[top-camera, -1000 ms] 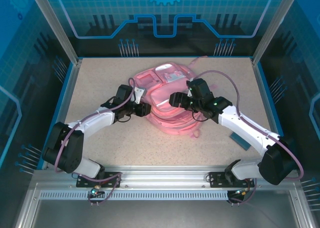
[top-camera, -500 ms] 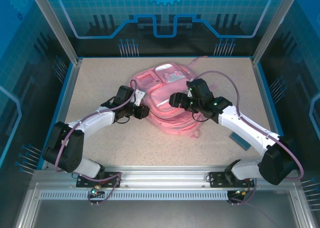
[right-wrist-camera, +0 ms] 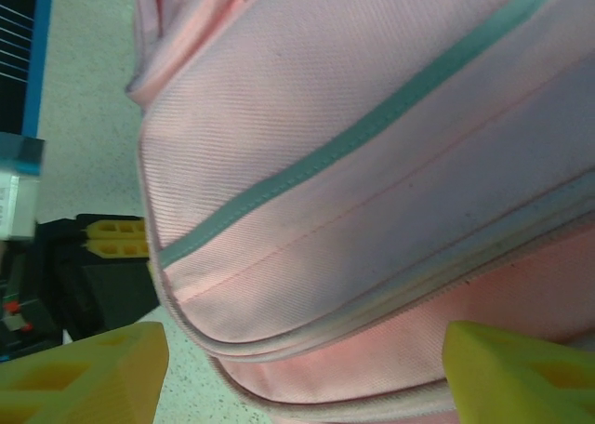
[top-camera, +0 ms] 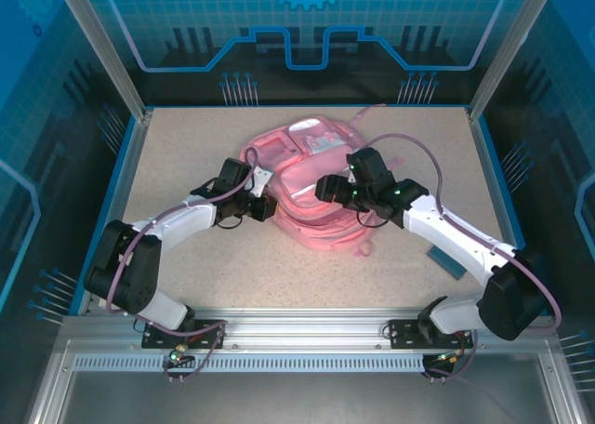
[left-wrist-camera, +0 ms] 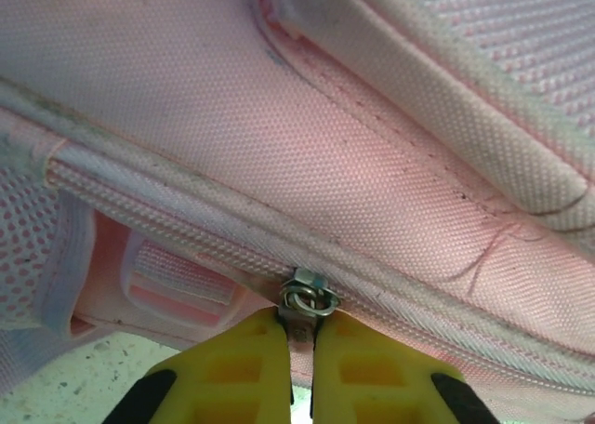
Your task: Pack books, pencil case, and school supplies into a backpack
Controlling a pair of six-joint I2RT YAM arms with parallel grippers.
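One zipper pull [left-wrist-camera: 308, 302] in left hand [left-wrist-camera: 299, 338], backpack [left-wrist-camera: 335, 154] perhaps touching right hand [right-wrist-camera: 302, 368]

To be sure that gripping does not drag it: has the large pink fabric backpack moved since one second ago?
No. The backpack keeps its place against the table's blue far rim.

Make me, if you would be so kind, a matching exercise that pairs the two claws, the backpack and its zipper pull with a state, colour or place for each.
Things:
1. left claw
2. right claw
3. backpack
4. zipper pull

States and places:
A. pink, lying on the table
B. open, yellow fingers wide apart
C. silvery metal, pinched between two yellow fingers
D. shut on a small metal part

Pairs: 1-D, 2-B, 3-A, 4-C
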